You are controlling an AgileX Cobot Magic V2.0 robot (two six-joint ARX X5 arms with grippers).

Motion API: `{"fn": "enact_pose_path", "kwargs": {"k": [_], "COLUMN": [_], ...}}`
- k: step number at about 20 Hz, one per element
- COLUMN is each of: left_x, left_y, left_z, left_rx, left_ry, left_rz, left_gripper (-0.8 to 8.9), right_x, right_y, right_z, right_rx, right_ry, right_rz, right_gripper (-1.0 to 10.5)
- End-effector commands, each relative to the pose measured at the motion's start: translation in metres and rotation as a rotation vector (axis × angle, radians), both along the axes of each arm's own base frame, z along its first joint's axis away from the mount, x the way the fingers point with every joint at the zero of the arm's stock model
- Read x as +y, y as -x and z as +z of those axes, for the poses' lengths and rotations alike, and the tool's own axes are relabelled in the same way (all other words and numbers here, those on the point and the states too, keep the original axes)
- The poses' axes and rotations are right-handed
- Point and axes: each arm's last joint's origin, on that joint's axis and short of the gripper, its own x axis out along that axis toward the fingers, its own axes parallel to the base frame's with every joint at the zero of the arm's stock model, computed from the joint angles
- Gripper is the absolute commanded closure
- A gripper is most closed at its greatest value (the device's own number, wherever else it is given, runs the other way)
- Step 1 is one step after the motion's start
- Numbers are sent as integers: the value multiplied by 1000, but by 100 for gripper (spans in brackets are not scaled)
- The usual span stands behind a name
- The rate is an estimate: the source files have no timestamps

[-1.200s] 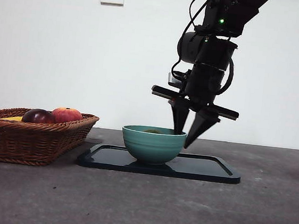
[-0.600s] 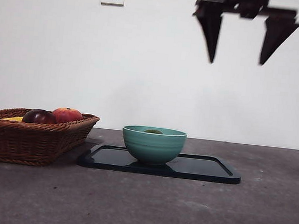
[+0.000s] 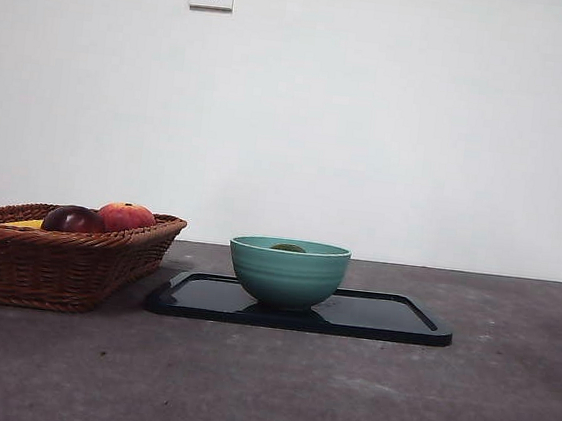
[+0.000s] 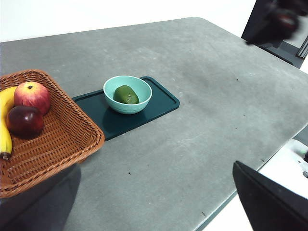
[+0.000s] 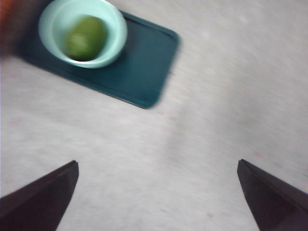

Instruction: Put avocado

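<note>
Resting inside the teal bowl (image 4: pixel 127 93), the avocado (image 4: pixel 126 95) lay on its side against the bowl's floor, dull green and whole; from the front view only its top showed above the rim (image 3: pixel 288 247). The bowl stood on the dark tray (image 4: pixel 156 103), toward the end of the tray nearest the wicker basket (image 4: pixel 53 139). Just beside that same end of the tray sat the basket, holding a red-orange fruit (image 4: pixel 32 96), a dark maroon fruit (image 4: pixel 24 120) touching it, and a banana (image 4: pixel 5 120) along the far wall from the bowl. In the right wrist view the right gripper (image 5: pixel 156 195) was high over the grey table (image 4: pixel 216 101), well apart from the bowl, its two jaws spread wide with nothing between them; that picture was blurred. The left gripper (image 4: pixel 272 202) was far from the bowl, off the table's edge; its two dark jaws were spread wide.
</note>
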Motion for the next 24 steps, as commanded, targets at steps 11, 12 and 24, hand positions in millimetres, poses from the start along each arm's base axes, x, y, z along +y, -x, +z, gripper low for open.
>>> {"fn": "enact_pose_path", "kwargs": {"k": [11,12,24], "left_x": [-3,-3,-3], "left_y": [-2,-2,-2], "left_z": [0,0,0], "left_rx": [-3,-3,-2], "left_ry": [2,2,2], "left_rz": [-4,-4,-4], "left_gripper": [322,322,369], "right_x": [-48,-51,-59], "right_y": [83,86,92], "right_z": [-58,-58,-58], "right_rx": [-93,-103,-113], "right_ry": [-296,-305,-315], "right_rz": [133,134,133], "right_gripper": [339,339,399]}}
